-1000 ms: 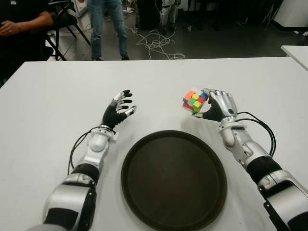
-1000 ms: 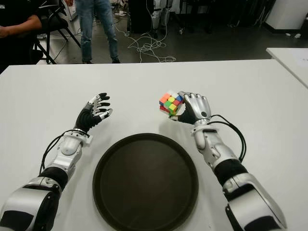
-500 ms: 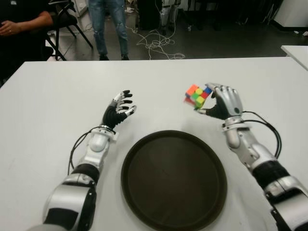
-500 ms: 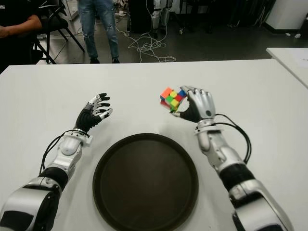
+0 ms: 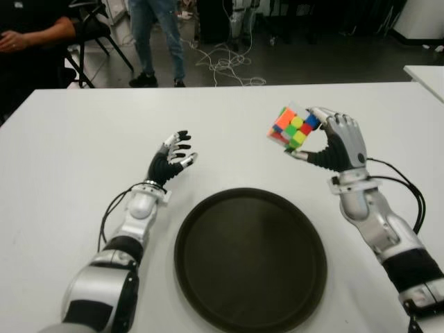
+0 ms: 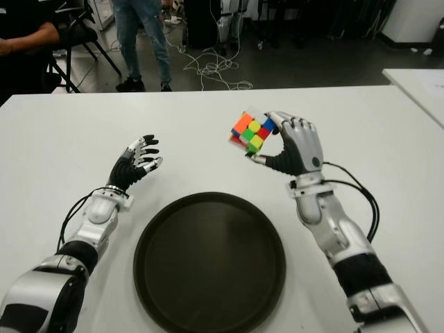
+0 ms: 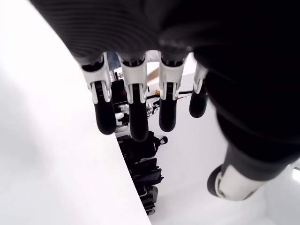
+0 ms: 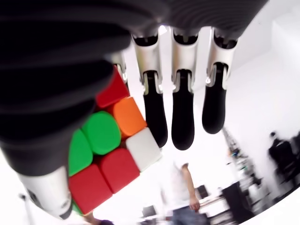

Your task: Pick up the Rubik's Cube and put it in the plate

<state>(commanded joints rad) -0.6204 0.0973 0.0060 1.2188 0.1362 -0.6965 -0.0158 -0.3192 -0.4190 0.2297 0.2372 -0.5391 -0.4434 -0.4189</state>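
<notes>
My right hand (image 5: 326, 139) holds the Rubik's Cube (image 5: 291, 127) up in the air, above the table beyond the far right rim of the plate. In the right wrist view the cube (image 8: 110, 150) sits between thumb and fingers (image 8: 154, 115), showing red, green, orange and white tiles. The dark round plate (image 5: 250, 257) lies on the white table (image 5: 76, 146) at the front centre, with nothing in it. My left hand (image 5: 171, 158) shows to the left of the plate, fingers spread and holding nothing.
A person in jeans (image 5: 156, 35) stands beyond the far table edge, another sits at the far left (image 5: 31, 35). Cables (image 5: 225, 62) lie on the floor. A second white table (image 5: 427, 73) shows at the far right.
My right hand has lifted the cube higher and slightly to the right over the last second. The left hand has stayed where it was.
</notes>
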